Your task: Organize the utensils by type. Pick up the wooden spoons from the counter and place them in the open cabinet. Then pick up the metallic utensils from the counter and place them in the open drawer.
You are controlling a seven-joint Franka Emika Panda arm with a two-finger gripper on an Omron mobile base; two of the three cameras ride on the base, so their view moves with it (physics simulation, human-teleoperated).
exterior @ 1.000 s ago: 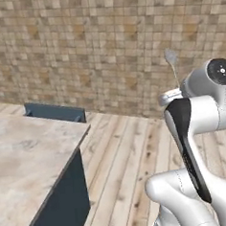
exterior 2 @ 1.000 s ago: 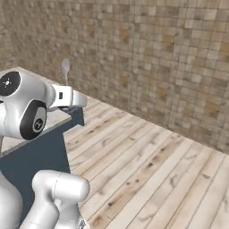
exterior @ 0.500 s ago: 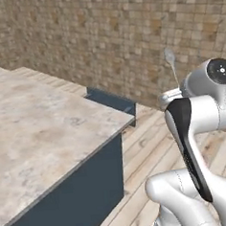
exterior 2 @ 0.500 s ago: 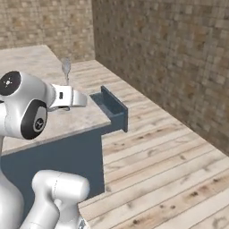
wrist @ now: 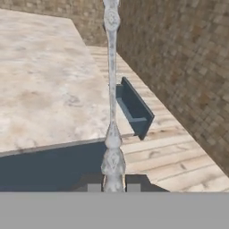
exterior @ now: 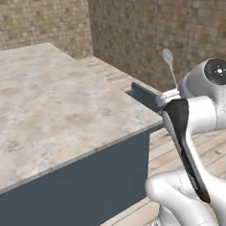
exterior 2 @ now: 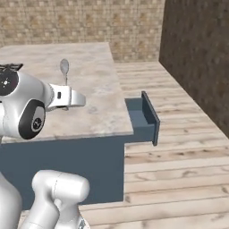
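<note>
The claw (wrist: 113, 187) at the bottom middle of the hand view is pinching the metal spoon (wrist: 111, 89), w/ the spoon running straight up the middle of the pic. In the left base view the spoon's bowl sticks up at upper right, above the white arm (exterior: 201, 108). The open drawer (exterior 2: 143, 117) sits right of center in the right base view, sticking out from the end of the counter (exterior 2: 89, 85).

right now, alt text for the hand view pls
A slim silver-grey metal spoon stands upright in the shut pincer, handle down. Beyond it, a beige marble counter with a dark blue-grey open drawer at its end, over wood flooring.
</note>
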